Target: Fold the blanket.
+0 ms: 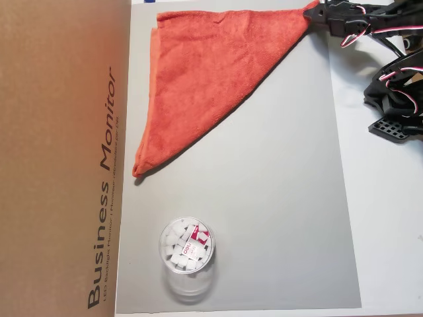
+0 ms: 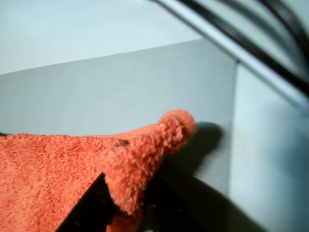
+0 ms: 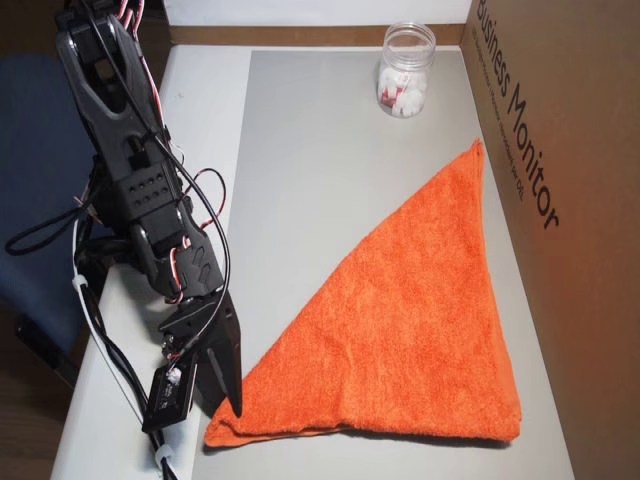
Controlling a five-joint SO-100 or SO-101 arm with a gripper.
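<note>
The blanket (image 1: pixel 205 72) is an orange-red terry towel lying as a flat triangle on the grey mat (image 1: pixel 284 198). In the other overhead view the blanket (image 3: pixel 410 320) stretches from the box side to the mat's near left corner. My gripper (image 1: pixel 312 9) sits at the blanket's pointed corner. My gripper (image 3: pixel 230 408) reaches down onto that same tip. In the wrist view the fuzzy corner of the blanket (image 2: pixel 159 140) bunches up and drapes over a black finger (image 2: pixel 89 205), pinched in my gripper (image 2: pixel 130 208).
A clear plastic jar (image 1: pixel 187 254) with white pieces inside stands on the mat, seen also as the jar (image 3: pixel 406 70) at the far end. A brown cardboard box (image 1: pixel 59 158) borders one side of the mat. The arm's base and cables (image 3: pixel 120 190) stand on the white table beside the mat.
</note>
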